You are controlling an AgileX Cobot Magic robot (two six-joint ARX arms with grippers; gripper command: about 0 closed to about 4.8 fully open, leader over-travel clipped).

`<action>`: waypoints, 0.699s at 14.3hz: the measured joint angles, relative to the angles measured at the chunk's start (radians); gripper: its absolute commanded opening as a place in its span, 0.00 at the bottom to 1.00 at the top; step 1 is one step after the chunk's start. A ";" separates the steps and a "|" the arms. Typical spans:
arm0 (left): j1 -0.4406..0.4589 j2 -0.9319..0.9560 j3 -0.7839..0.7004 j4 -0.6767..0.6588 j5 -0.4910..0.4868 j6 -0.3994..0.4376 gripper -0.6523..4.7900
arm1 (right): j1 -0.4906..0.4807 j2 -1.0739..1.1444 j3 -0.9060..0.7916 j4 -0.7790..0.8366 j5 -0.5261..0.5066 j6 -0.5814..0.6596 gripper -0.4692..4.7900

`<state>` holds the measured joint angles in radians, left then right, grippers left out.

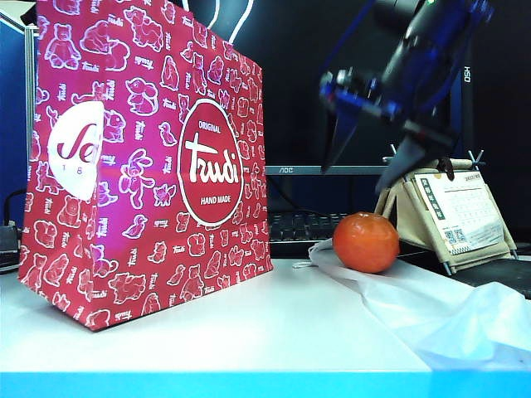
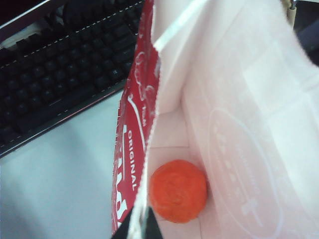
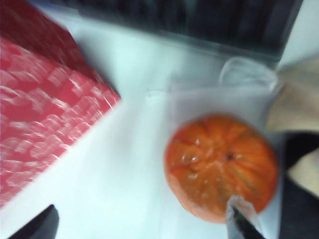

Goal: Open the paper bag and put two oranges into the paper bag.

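Exterior view is showing the right gripper (image 1: 365, 170), fingers wide, hovering above the second orange (image 1: 366, 242) and needing to drop around it, while the left gripper (image 2: 142, 230), pinched shut on the paper bag (image 1: 149, 157) rim, is holding it open over the first orange (image 2: 178, 190).

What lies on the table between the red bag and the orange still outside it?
Bare white table and the edge of a thin white plastic bag between the red bag and the orange; the exterior and right wrist views both show that.

Black right arm (image 1: 419, 50) with blue fittings and dark tapering pincer (image 1: 365, 162) fingers.
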<state>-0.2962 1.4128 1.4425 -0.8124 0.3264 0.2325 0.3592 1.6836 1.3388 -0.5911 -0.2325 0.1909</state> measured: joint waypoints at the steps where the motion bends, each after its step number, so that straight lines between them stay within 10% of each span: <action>1: 0.000 0.000 0.000 0.000 0.000 0.000 0.11 | 0.000 0.014 0.000 0.000 0.001 0.000 0.91; 10: 0.000 0.000 0.000 0.000 0.000 0.003 0.11 | 0.000 0.107 -0.063 0.060 0.117 -0.020 0.91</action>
<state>-0.2962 1.4128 1.4425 -0.8124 0.3264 0.2356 0.3595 1.7905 1.2762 -0.5316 -0.1154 0.1707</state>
